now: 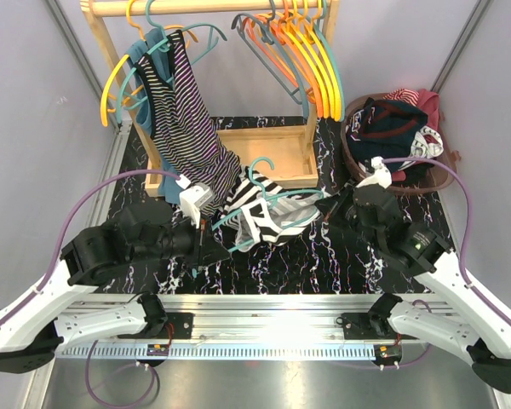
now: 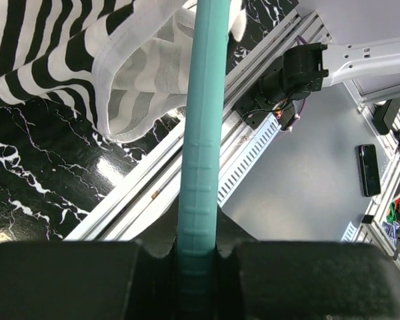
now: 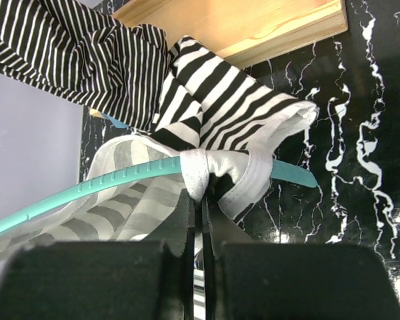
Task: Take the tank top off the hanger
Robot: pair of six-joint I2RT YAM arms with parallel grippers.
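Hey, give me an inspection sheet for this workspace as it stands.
Surface: black marbled table.
Job's things: teal hanger in front of the rack, striped tank top bunched on it.
Clutter: wooden rack with hangers and a striped garment; clothes pile at the right.
Hands: left hand shut on the hanger; right hand shut on the tank top's strap.
Cables: purple cables looping from both arms.
Surroundings: grey walls; phone beyond the table edge.

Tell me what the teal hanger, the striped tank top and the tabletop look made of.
Hanger: likely plastic, smooth and semi-gloss, with moulded ridges along its arm.
Tank top: soft, thin fabric, matte; it folds and bunches.
Table: glossy black marble-look surface with white veins and glare; real stone or laminate, cannot tell.
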